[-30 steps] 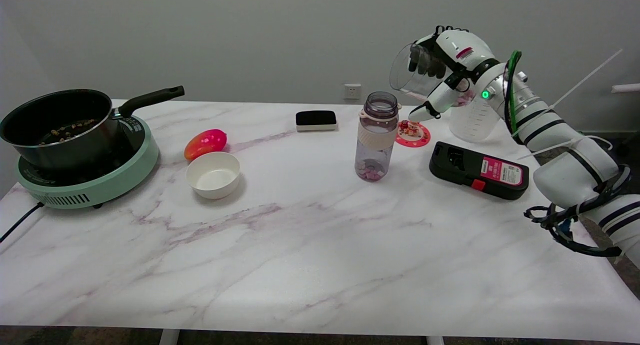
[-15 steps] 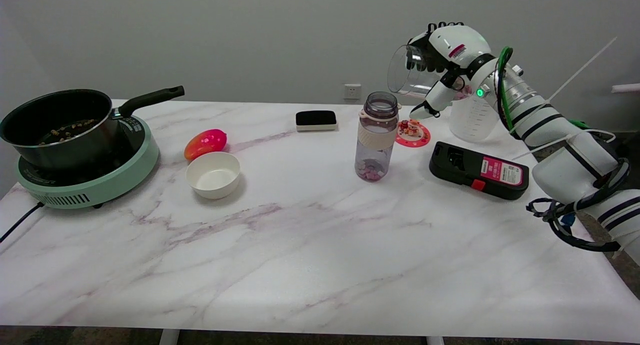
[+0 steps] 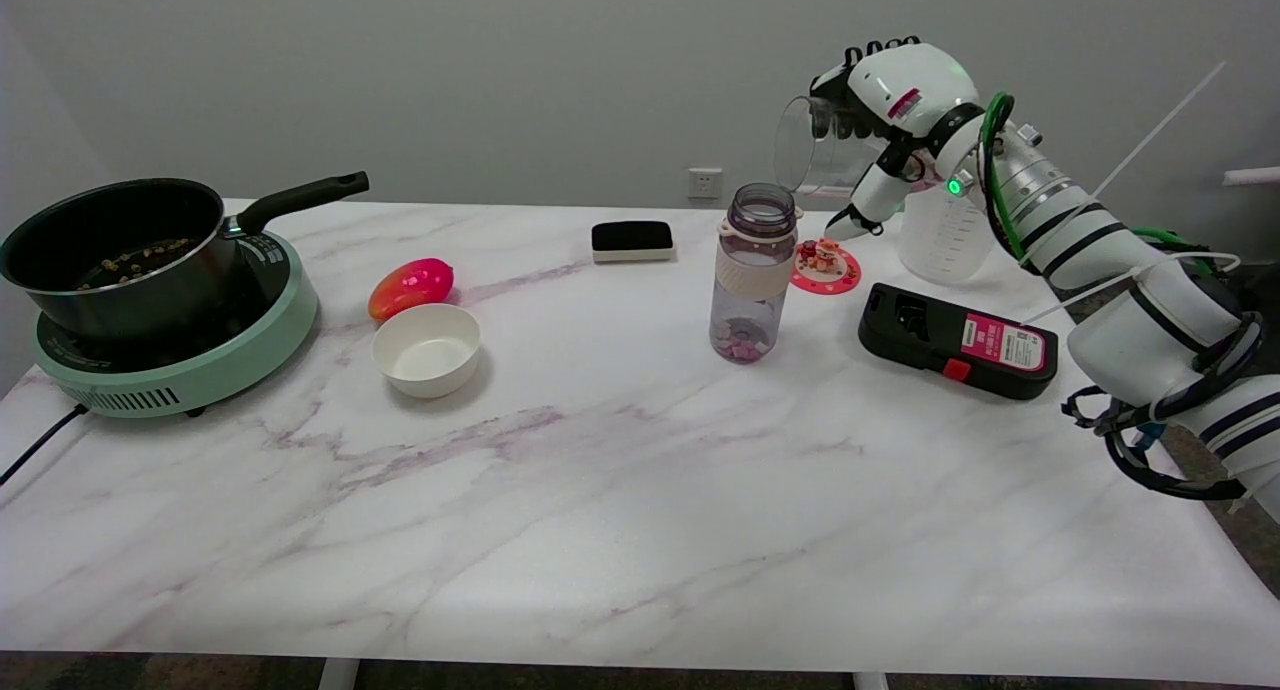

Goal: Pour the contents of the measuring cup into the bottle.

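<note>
We see the clear measuring cup (image 3: 812,152) tipped on its side, raised right of the bottle | clear bottle (image 3: 753,273) upright, uncapped, pink bits at its bottom

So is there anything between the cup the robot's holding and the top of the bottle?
Nothing visible. The right hand holds the clear measuring cup tipped on its side in the air, up and to the right of the bottle. The bottle's mouth is open, with no lid on it, and the gap between them looks clear.
</note>
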